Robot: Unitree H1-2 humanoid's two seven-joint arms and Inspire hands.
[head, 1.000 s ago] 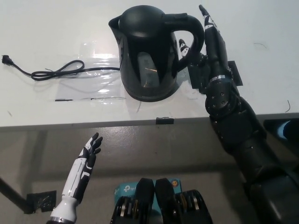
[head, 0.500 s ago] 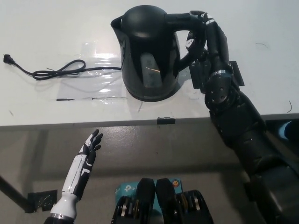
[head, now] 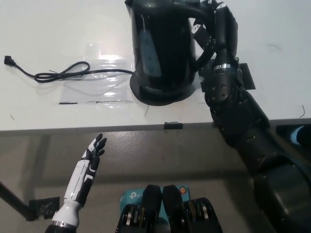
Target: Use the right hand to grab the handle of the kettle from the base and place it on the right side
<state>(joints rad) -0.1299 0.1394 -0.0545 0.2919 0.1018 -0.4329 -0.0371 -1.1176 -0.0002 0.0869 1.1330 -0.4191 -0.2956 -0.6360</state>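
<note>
The black kettle [head: 163,43] hangs a little above its round black base [head: 163,94] on the white table, its top cut off by the picture's upper edge. My black right hand [head: 216,22] is shut on the kettle's handle [head: 201,14] at the kettle's right side. The base stays on the table with its black cord [head: 63,74] running off to the left. My white left hand [head: 92,155] rests below the table's front edge at the lower left, fingers spread and holding nothing.
The white table [head: 58,29] runs across the upper picture, its front edge [head: 97,130] crossing the middle. Black tape patches [head: 245,75] lie right of the base. A sheet of clear film [head: 102,68] lies under the cord.
My right hand has closed round the handle and lifted the kettle up off its base. The base and cord stay where they were. My left hand has barely moved.
</note>
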